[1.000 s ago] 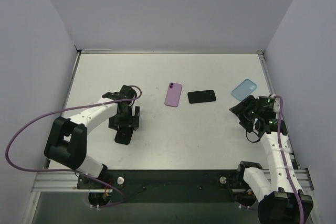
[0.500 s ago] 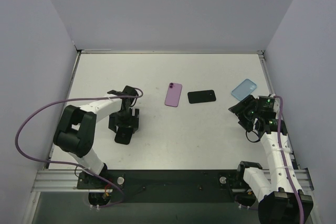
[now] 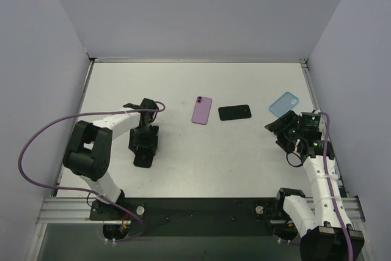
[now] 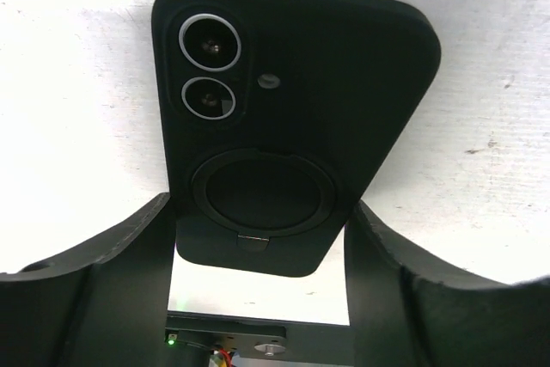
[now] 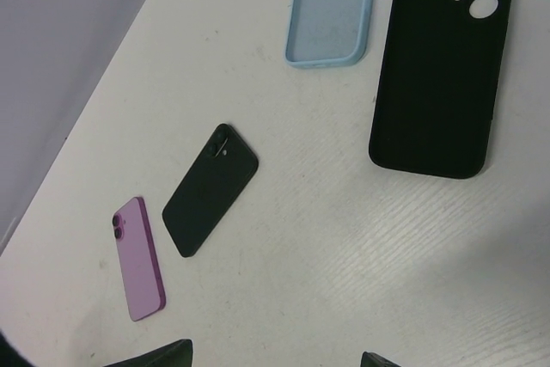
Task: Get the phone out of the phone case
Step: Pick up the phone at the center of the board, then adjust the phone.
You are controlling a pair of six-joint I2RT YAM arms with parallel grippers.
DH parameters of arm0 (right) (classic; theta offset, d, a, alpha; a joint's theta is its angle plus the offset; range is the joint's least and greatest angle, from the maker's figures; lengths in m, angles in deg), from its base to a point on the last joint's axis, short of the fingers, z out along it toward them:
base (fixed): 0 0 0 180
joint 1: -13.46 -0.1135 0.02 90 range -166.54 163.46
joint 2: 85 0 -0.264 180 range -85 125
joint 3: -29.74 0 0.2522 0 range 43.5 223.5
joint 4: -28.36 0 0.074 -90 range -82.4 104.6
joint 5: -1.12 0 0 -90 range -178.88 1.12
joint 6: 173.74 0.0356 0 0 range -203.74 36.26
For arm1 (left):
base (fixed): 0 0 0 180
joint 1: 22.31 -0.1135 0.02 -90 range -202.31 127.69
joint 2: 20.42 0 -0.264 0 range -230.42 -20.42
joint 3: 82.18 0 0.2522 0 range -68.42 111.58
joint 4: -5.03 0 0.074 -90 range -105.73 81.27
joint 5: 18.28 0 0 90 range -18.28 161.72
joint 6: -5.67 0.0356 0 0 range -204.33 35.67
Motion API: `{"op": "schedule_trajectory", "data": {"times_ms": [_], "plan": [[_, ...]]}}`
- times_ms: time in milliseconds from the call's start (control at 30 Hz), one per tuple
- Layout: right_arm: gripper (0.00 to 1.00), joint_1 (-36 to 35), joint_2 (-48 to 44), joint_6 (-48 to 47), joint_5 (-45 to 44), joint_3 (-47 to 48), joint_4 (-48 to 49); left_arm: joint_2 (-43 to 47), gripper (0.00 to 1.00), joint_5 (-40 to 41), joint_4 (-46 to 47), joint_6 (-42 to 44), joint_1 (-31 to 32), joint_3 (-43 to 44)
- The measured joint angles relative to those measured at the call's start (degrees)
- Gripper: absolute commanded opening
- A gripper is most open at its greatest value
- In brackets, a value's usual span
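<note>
Our left gripper (image 3: 144, 143) hangs low over the black cased phone (image 4: 292, 118), which lies back-up on the left part of the white tabletop (image 3: 201, 157). Its two camera lenses and the round ring on its back show in the left wrist view. The jaws stand on either side of the phone's lower end, right against the case's long edges, and we cannot tell whether they press on it or only flank it. The phone sits fully in its case and flat on the tabletop.

Our right gripper (image 3: 281, 136) hovers at the right edge with its jaws spread wide and nothing between them. Below it, in the right wrist view, we see an empty black case (image 5: 443, 66) lying inside-up, with the tabletop showing through its camera holes. A light blue case (image 5: 331, 6) lies just beside it. Farther toward the middle lie a bare black phone (image 5: 210, 188) and a purple phone (image 5: 139, 259), near each other but apart.
</note>
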Motion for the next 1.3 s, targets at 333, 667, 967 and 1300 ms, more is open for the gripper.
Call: {"op": "schedule_trajectory", "data": {"times_ms": [333,667,967,1300], "plan": [[0.65,-5.29,1.29,-1.53,6.29,0.11,0.15,3.78,0.48,-10.73,4.98,-4.35,2.62,-1.70],[0.50,-31.12,12.31,1.07,8.28,0.87,6.93,8.57,0.46,-25.68,15.32,-13.73,10.71,-2.71],[0.53,-40.15,23.98,6.01,7.21,6.58,14.25,11.02,0.47,-29.94,18.73,-17.64,14.01,-5.31],[0.49,-45.75,34.60,7.32,6.12,16.26,18.29,16.33,0.46,-31.54,19.41,-19.71,14.80,-6.47]]}}
